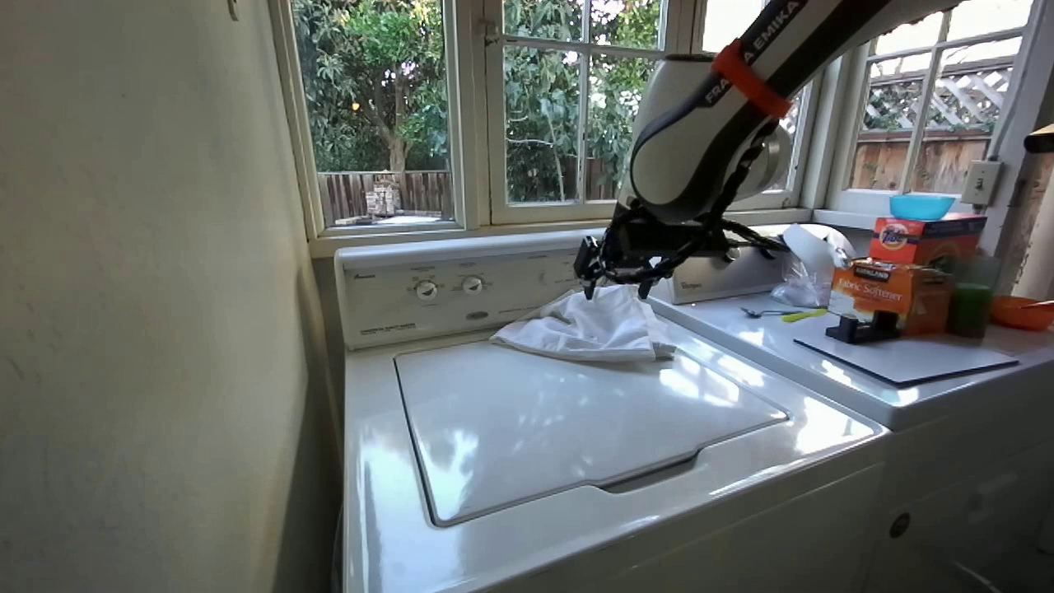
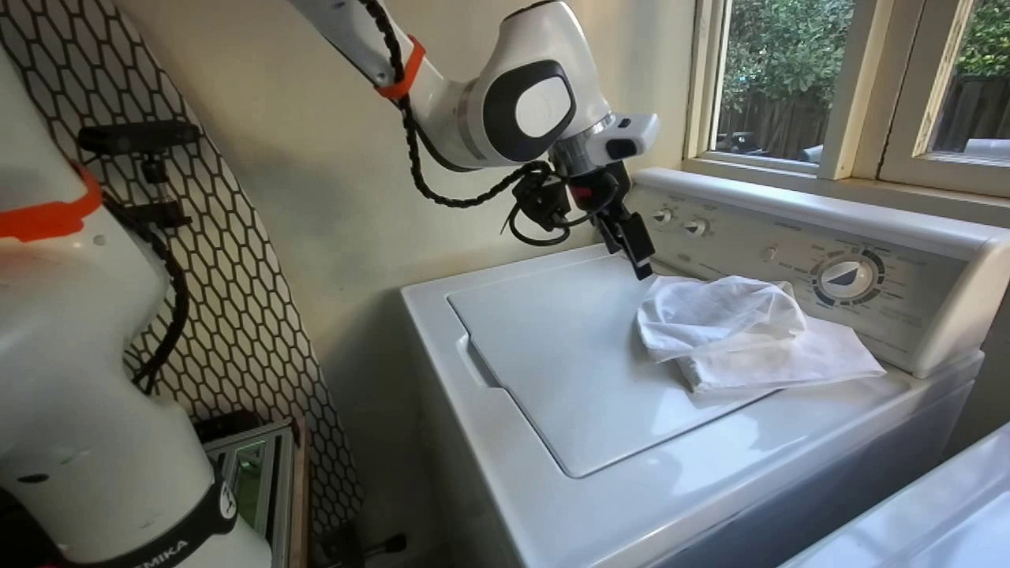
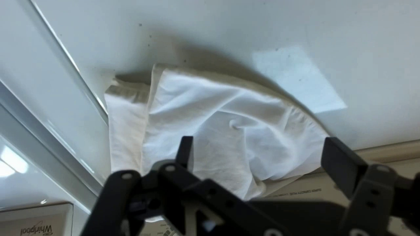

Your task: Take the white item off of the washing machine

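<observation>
A crumpled white cloth item lies on the back of the washing machine's lid, close against the control panel. The cloth shows in both exterior views (image 1: 589,333) (image 2: 734,335) and fills the middle of the wrist view (image 3: 197,108). The white washing machine (image 1: 576,436) also shows in an exterior view (image 2: 568,347) and the wrist view (image 3: 213,26). My gripper (image 1: 617,291) points down above the cloth's rear part; it also shows in an exterior view (image 2: 643,272). In the wrist view the gripper (image 3: 257,144) is open, its fingers wide apart with nothing held; cloth shows between them.
The washer's control panel (image 1: 395,301) rises behind the cloth, below the windows. A wall (image 1: 165,329) stands along one side. A Whirlpool machine (image 1: 708,317) stands beside it, bearing a fabric softener box (image 1: 881,292), a Tide box (image 1: 926,239), a green-filled cup (image 1: 972,309) and a flat board (image 1: 930,358).
</observation>
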Available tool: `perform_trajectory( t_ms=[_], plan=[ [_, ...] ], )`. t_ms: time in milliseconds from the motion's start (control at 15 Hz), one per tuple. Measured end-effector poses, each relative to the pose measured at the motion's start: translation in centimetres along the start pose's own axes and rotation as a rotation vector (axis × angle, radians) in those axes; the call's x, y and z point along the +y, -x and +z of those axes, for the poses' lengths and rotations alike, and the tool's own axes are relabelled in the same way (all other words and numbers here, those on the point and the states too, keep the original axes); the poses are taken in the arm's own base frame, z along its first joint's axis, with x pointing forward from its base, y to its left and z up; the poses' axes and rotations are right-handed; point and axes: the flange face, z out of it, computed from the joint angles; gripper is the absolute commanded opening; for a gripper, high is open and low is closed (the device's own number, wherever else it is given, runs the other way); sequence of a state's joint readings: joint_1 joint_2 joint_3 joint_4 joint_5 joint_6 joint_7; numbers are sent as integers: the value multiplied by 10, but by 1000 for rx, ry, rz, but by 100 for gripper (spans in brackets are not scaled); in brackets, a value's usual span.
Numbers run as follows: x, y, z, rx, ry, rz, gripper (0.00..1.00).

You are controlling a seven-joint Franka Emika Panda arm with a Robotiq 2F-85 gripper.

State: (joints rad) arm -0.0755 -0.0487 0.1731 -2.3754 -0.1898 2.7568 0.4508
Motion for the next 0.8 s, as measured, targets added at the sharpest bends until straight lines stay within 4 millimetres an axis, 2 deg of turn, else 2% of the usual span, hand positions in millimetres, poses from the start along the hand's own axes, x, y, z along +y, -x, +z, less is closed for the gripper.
perform_trajectory(
  t_ms=[133, 467, 600, 800],
  plan=[
    [3, -8, 9, 3, 10, 8, 100],
    [2, -15, 11, 39, 11, 22, 100],
    [4, -25, 24, 99, 11, 46, 100],
    [14, -44, 56, 149, 35, 69, 100]
  ],
)
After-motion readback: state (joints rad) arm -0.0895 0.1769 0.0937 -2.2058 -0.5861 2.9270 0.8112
